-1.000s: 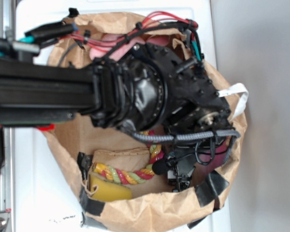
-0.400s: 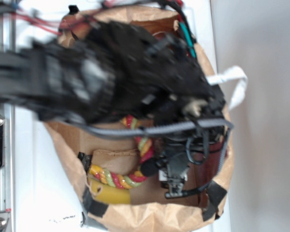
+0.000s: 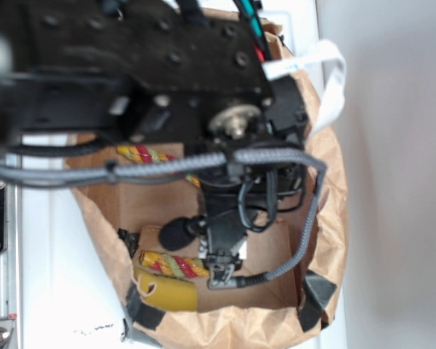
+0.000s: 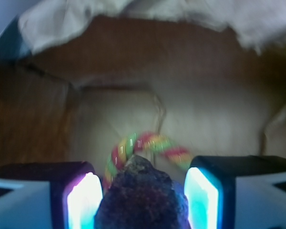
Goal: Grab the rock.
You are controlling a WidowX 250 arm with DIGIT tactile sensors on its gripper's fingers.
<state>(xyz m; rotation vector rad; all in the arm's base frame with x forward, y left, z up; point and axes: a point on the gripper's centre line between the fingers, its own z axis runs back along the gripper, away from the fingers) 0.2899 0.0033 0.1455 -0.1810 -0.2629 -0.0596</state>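
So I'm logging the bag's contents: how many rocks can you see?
1. The rock sits between the gripper fingers in the wrist view, in front of the rope. The arm hides much of the paper bag, so others could be hidden.

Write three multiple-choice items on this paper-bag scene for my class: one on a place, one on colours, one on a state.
1. In the wrist view, where is the rock?
A. Between the two fingers
B. On top of the yellow block
C. Outside the bag

2. What colours is the rope?
A. Blue and white
B. Red, yellow and green
C. Plain black

3. How do the fingers stand?
A. Shut flat together
B. Apart, one on each side of the rock
C. Out of sight

Answers: 1 A, the rock fills the gap; 2 B, the strands show in both views; 3 B, both pads flank it, though contact is unclear.
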